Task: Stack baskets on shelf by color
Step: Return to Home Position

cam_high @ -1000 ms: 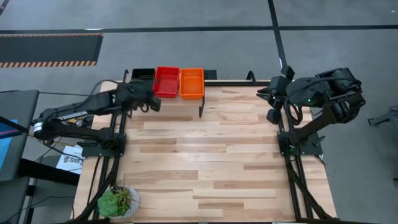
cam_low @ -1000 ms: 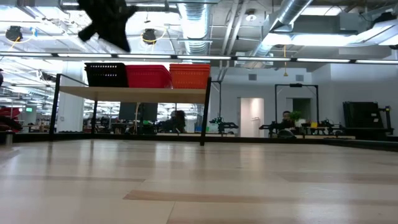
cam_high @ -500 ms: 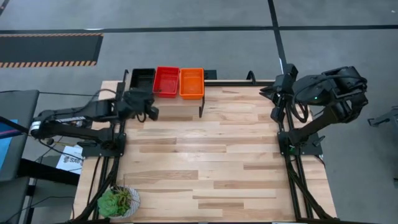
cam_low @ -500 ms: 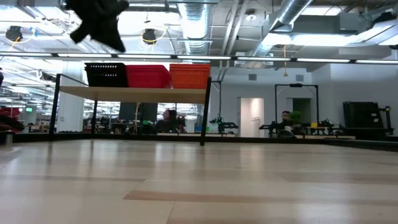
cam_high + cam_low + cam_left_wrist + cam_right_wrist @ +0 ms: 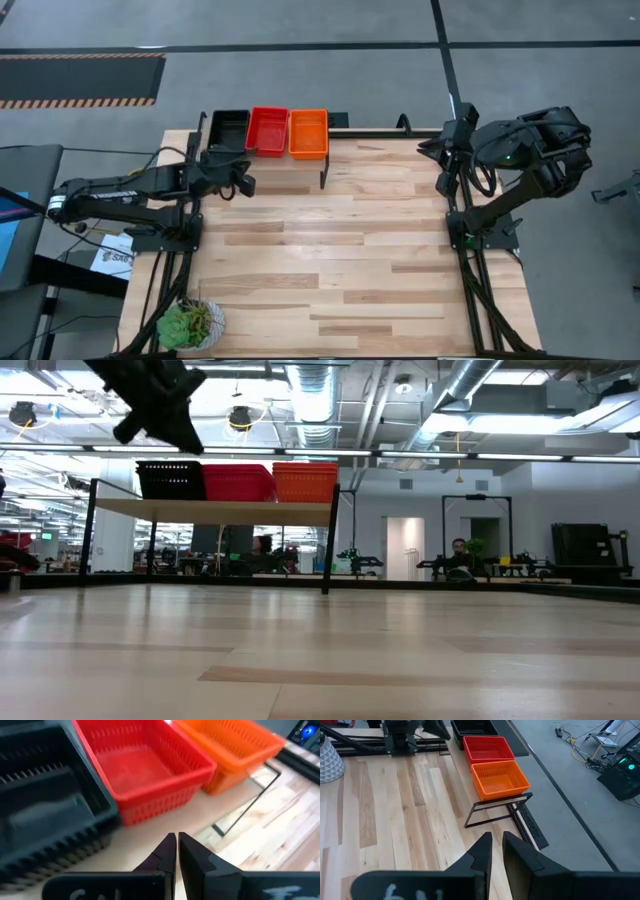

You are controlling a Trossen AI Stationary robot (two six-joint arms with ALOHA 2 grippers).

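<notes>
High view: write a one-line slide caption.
Black, red and orange baskets, one of each, side by side on the shelf; left tool and right tool shut, clear of them.

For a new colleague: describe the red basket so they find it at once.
At the wooden table's far edge stands a raised wooden shelf. Of three mesh plastic baskets on it, the red one is central, between black and orange.
</notes>
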